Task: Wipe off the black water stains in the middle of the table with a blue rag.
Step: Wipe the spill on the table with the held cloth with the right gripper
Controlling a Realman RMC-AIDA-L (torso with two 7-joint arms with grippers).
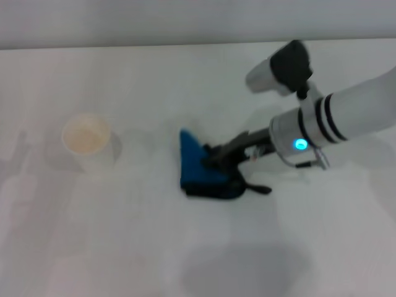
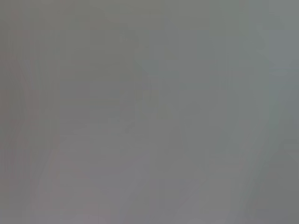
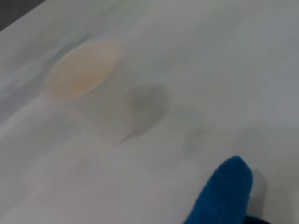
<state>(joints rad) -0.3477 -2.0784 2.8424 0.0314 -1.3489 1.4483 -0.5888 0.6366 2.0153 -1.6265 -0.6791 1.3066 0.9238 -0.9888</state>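
The blue rag [image 1: 193, 162] lies bunched on the white table [image 1: 124, 241] near its middle, with a dark tail trailing toward the right. My right gripper [image 1: 214, 159] reaches in from the right and is shut on the rag, holding it down against the tabletop. A corner of the rag also shows in the right wrist view [image 3: 225, 195]. No black water stain shows in any view; the spot under the rag is hidden. My left gripper is out of view, and the left wrist view shows only plain grey.
A pale paper cup [image 1: 86, 141] stands upright at the left of the table, well apart from the rag; it also shows in the right wrist view [image 3: 83, 70]. The table's far edge runs along the top of the head view.
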